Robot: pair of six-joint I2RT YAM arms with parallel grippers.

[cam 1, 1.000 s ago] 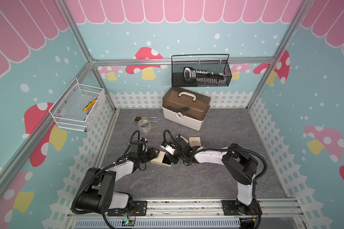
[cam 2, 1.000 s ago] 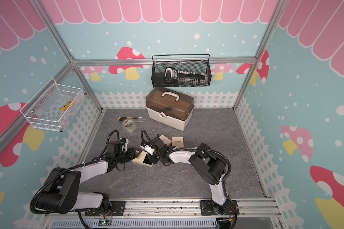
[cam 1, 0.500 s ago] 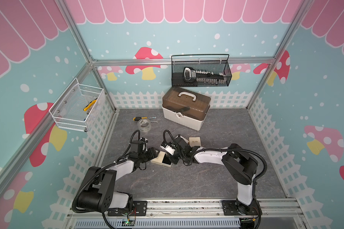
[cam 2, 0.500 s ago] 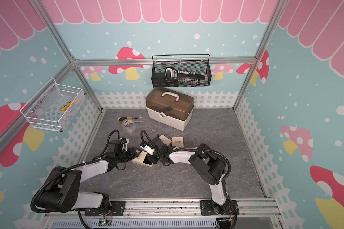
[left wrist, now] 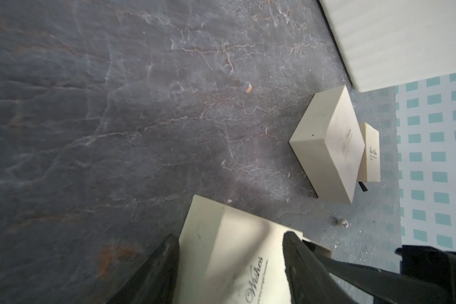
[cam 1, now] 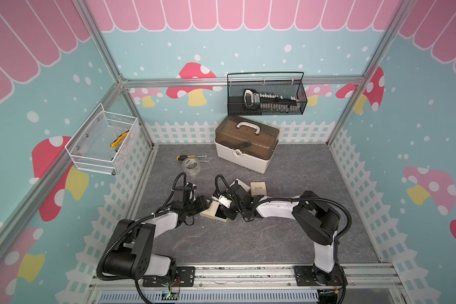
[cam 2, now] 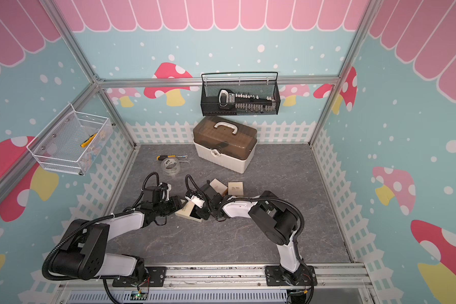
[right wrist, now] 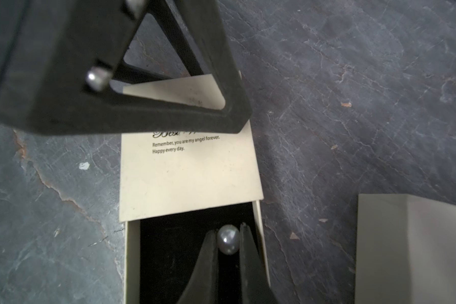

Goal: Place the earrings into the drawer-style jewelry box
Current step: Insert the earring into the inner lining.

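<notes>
The drawer-style jewelry box [cam 1: 210, 209] [cam 2: 184, 211] is cream with black lettering and lies on the grey floor between my two arms. Its black-lined drawer [right wrist: 174, 252] is pulled out. My left gripper [left wrist: 229, 237] [cam 1: 204, 204] is shut on the box's cream sleeve [left wrist: 221, 252], one finger [right wrist: 169, 118] on each side. My right gripper [right wrist: 228, 233] [cam 1: 227, 209] is shut on one of the earrings, a pearl [right wrist: 228, 239], and holds it over the open drawer. The other of the earrings [left wrist: 342, 223] lies on the floor near two cream boxes.
Two more cream boxes [cam 1: 258, 188] [left wrist: 327, 147] stand just behind the arms. Farther back are a brown-lidded white toolbox [cam 1: 245, 147], a tape roll [cam 1: 191, 166] and a screwdriver [cam 1: 187, 157]. A black wire basket [cam 1: 266, 110] and a white one [cam 1: 95, 160] hang on the walls.
</notes>
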